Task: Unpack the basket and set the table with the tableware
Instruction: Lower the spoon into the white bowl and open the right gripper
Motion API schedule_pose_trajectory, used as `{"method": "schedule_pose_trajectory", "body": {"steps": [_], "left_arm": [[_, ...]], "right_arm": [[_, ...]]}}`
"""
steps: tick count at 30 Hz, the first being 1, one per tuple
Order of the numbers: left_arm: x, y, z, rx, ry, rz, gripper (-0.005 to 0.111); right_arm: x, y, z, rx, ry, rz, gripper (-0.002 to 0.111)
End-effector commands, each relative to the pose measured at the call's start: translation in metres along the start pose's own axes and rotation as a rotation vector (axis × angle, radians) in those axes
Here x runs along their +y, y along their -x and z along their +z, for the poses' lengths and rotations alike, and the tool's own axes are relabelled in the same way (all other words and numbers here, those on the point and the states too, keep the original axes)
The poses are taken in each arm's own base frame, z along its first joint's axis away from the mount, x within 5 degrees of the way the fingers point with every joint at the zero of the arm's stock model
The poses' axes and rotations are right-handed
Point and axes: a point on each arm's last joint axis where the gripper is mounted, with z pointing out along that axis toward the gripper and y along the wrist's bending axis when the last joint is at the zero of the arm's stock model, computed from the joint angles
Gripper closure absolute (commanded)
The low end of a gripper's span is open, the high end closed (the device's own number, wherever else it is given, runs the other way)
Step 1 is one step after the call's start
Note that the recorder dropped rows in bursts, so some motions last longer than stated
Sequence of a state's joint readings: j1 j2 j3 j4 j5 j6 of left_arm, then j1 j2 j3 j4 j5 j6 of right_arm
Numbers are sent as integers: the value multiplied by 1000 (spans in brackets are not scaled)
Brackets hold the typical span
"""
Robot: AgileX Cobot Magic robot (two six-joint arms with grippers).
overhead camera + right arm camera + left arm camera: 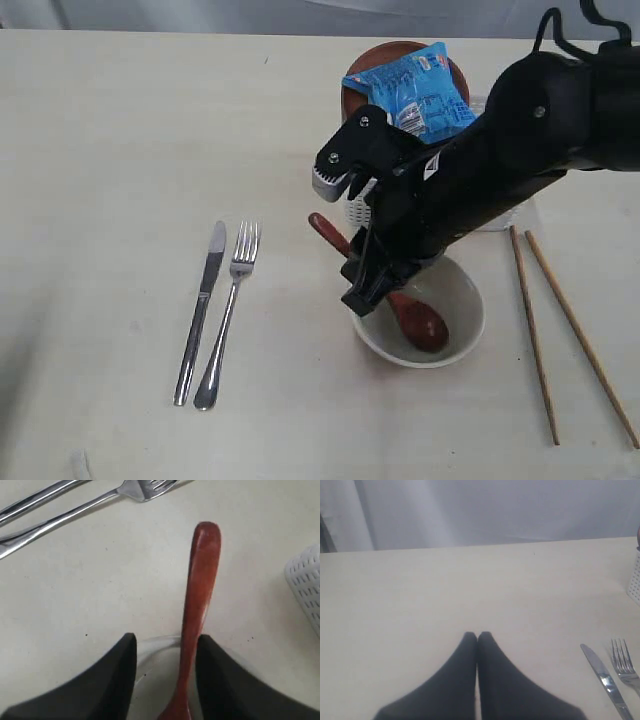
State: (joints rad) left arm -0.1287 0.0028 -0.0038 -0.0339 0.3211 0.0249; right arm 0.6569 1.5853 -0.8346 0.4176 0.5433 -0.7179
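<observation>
Between right gripper (166, 639) jaws — red-brown spoon (201, 575)

can only make out slivers of the basket (357, 213) behind the right arm (520, 130) and snack packet (420, 90), just the plate (398, 48) rim under that packet, and the scoop end of the spoon (200, 580) chopped off by the right wrist view's edge.
</observation>
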Motion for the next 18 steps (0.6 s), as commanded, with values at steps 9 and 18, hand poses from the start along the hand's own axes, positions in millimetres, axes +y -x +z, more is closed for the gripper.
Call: {"method": "schedule_pose_trajectory", "body": {"steps": [9,18], "left_arm": [[0,-1,0,-1,3,5,107],[0,-1,0,-1,3,5,107]], "right_arm": [[-14,-4,-53,92,-125,288,70],[-63,-80,-69,383,-246,697,70]]}}
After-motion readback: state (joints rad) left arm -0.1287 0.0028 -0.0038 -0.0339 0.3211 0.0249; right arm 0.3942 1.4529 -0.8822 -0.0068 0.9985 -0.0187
